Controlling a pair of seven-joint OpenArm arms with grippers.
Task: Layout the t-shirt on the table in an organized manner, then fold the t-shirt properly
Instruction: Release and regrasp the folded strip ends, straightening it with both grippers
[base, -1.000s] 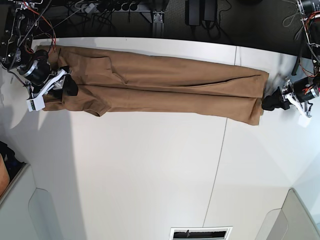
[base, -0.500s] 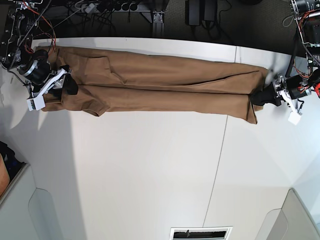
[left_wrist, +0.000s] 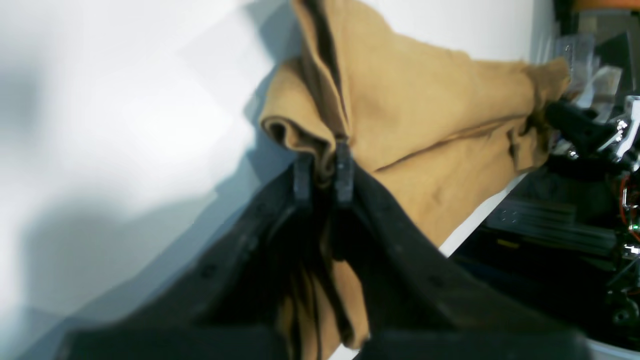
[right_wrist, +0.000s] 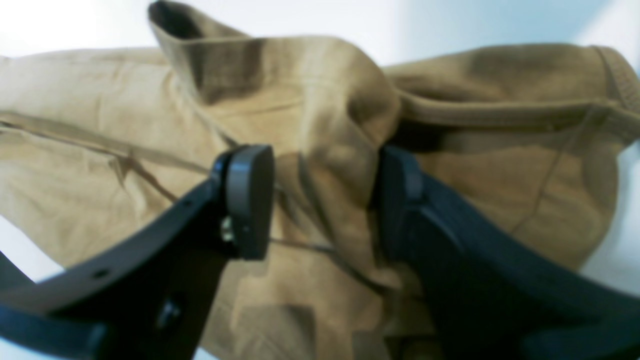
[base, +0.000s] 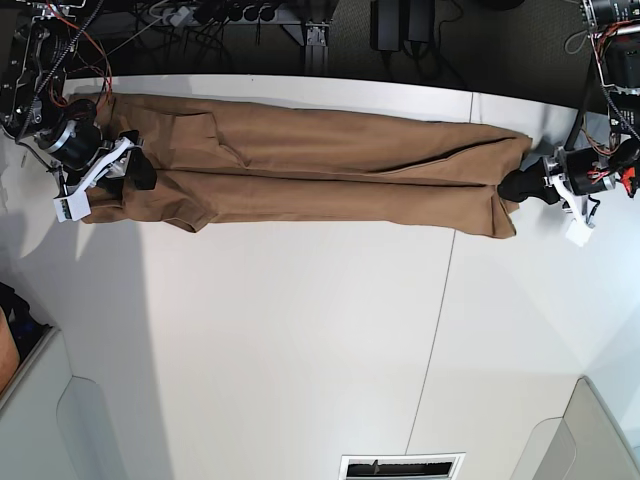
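The tan t-shirt (base: 320, 165) lies stretched in a long band along the far edge of the white table (base: 300, 330). My left gripper (base: 515, 187) is at its right end. In the left wrist view the left gripper (left_wrist: 323, 172) is shut, pinching a bunched fold of the t-shirt (left_wrist: 425, 115). My right gripper (base: 135, 172) is over the shirt's left end. In the right wrist view the right gripper (right_wrist: 320, 200) is open, its fingers (right_wrist: 247, 200) apart on either side of a raised fold of the t-shirt (right_wrist: 100, 125). No white tag shows.
A thin dark seam (base: 440, 320) crosses the table right of the middle. Cables and power strips (base: 230, 12) lie beyond the far edge, close behind the shirt. A white vent (base: 400, 466) and grey panels (base: 100, 420) sit at the front edge.
My left gripper has moved left and toward the far edge with the shirt's right end, which has drawn in and bunched. The right gripper has not moved.
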